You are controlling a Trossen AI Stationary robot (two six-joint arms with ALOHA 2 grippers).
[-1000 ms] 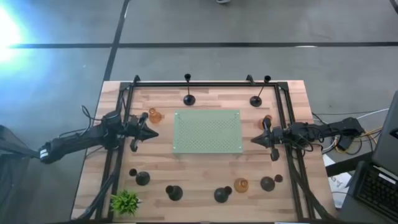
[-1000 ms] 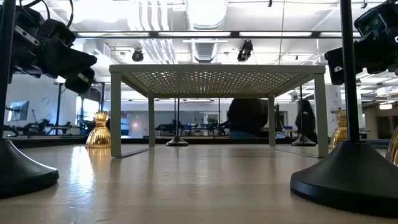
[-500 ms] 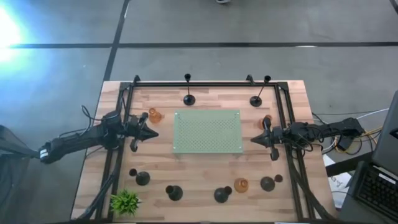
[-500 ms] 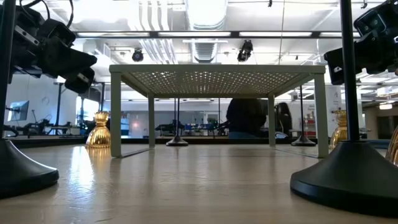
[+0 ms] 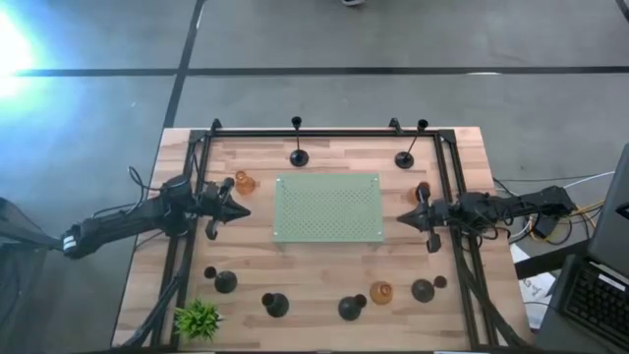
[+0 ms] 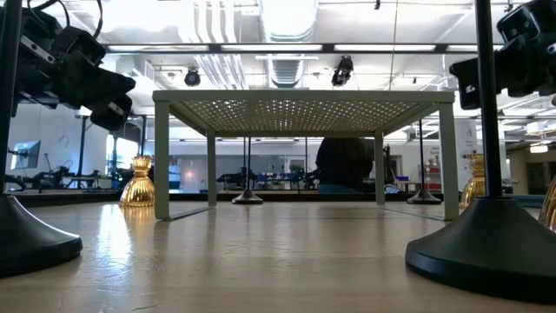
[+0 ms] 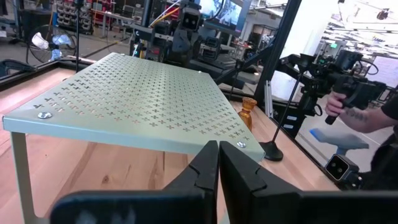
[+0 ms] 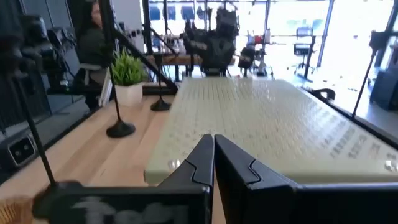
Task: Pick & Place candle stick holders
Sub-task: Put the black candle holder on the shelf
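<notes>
From above, my left tool (image 5: 240, 210) sits pinched shut and empty just off the left edge of the pale green mat (image 5: 327, 207), which lies at the middle of the tabletop (image 5: 324, 270). My right tool (image 5: 401, 219) is shut and empty too, just off the mat's right edge. Two black candle holders (image 5: 298, 157) stand behind the mat, an amber one (image 5: 244, 182) near my left tool, another amber one beside my right arm. A row of black ones (image 5: 275, 305) and one amber one (image 5: 381, 292) runs along the near edge, with a small green plant (image 5: 198, 319) at the left corner.

At table height, the mat (image 6: 304, 111) proves to be a raised perforated stand on legs, with black domed bases (image 6: 482, 243) close at either side.

From my left wrist, my shut fingers (image 7: 208, 168) point at the stand's (image 7: 137, 99) edge.

From my right wrist, my shut fingers (image 8: 205, 163) face the stand (image 8: 273, 124), the plant (image 8: 127, 71) beyond.
</notes>
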